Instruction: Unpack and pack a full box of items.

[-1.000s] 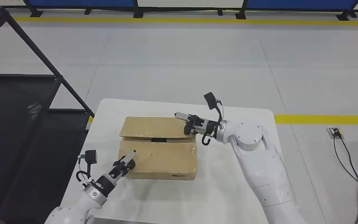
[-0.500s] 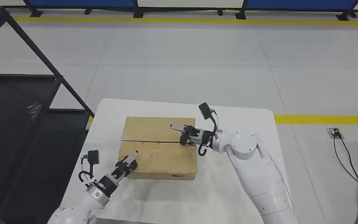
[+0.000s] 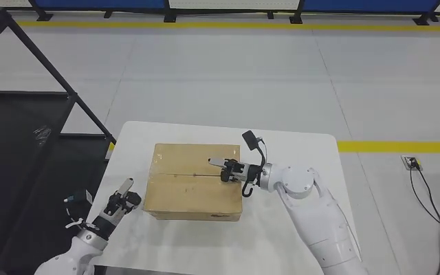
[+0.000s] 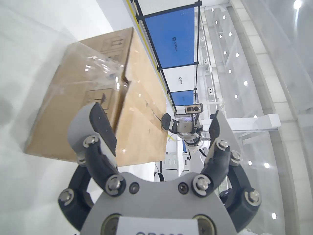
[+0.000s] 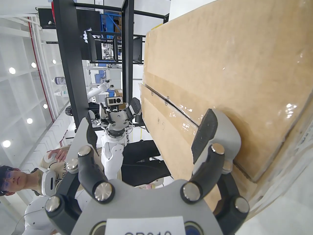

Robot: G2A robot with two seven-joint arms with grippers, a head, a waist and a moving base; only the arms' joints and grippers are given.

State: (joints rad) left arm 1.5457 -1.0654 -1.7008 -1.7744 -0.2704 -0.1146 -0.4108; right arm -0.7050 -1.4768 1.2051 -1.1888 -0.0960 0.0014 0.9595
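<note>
Because the right end effector (image 3: 218,165) hangs over the top of the box (image 3: 192,185), released and holding nothing, it is the one better placed for whatever the lid needs. In the right wrist view, one of this end effector's (image 5: 146,128) fingers (image 5: 215,133) lies at or just above the cardboard, close beside the seam (image 5: 168,103) where the two top flaps meet (whether it actually presses there I cannot tell). The other finger stands off in the air.

From the end effector, the seam (image 3: 192,175) runs away toward the robot's left. It follows the long axis of the box (image 5: 220,62) and divides the top into a far flap and a near flap, both lying flat and shut, with glossy clear tape showing along the join.

The left end effector (image 3: 127,192) is off the box altogether, past its left end and above the bare surface (image 3: 199,237), near the box but not touching it. In its own wrist view, the left end effector (image 4: 156,116) is also spread wide and empty, with the end face of the box (image 4: 80,94) ahead of it.

The box sits closed in the middle of the surface, so I judge that any move to open a flap would start from the right side, working outward across the seam
</note>
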